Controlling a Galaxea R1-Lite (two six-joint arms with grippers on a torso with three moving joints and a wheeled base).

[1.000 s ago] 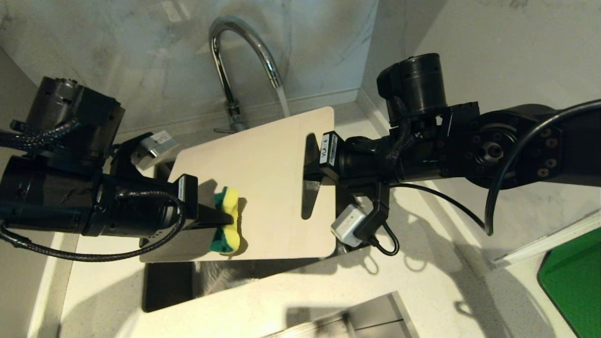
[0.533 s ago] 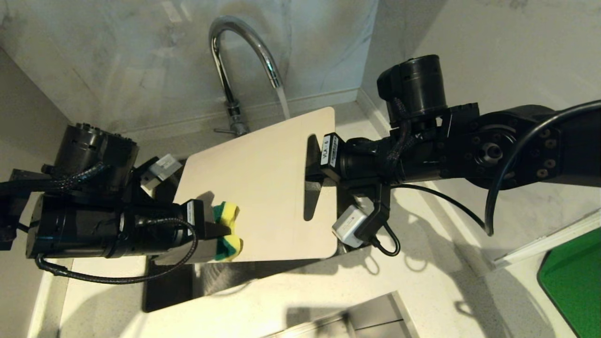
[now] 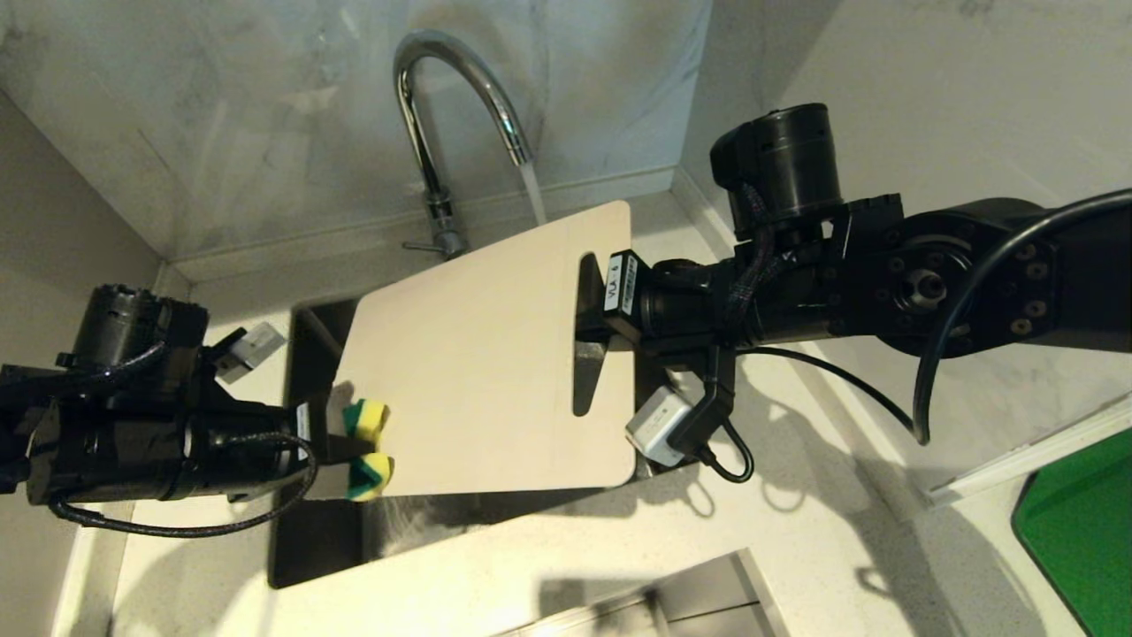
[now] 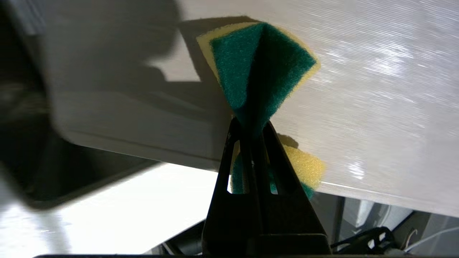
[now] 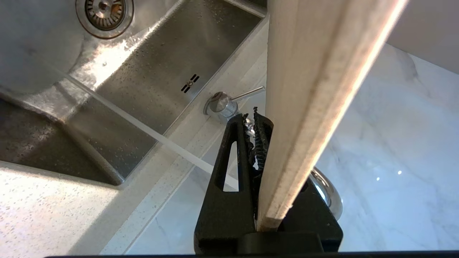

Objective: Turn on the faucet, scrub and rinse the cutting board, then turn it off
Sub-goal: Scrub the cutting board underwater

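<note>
Two end effectors are seen at work over a steel sink point(image 5: 150, 82) set into a pale speckled surface point(image 3: 548, 548). Nearest the camera in the head view, that surface runs along the front rim of the sink, and a bright green flat object point(image 3: 1083, 531) lies at its far right edge. Just beyond the rim, at the left, the left end effector point(image 3: 340, 442) is pressed together on the middle of a yellow and green sponge point(image 3: 367, 447), which is pinched so that it flares out on both sides of the fingers. The sponge is held against the near left corner of the cutting board point(image 3: 478, 354), as is confirmed in the left wrist view, where the yellow face of the sponge point(image 4: 258, 68) is laid on the pale board point(image 4: 358, 107).

The board is held above the sink, tilted, with its slotted short end to the right. That end is gripped by the right end effector point(image 3: 591, 332), whose fingers are clamped on the board edge beside the slot; in the right wrist view the board point(image 5: 322, 89) is seen edge-on between the black fingers point(image 5: 229, 161).

Farthest back, the faucet point(image 3: 442, 115) stands against the marble wall, and a stream of water point(image 3: 532, 193) is poured from its spout down towards the far edge of the board. The thin lever at its base is turned out to the left.
</note>
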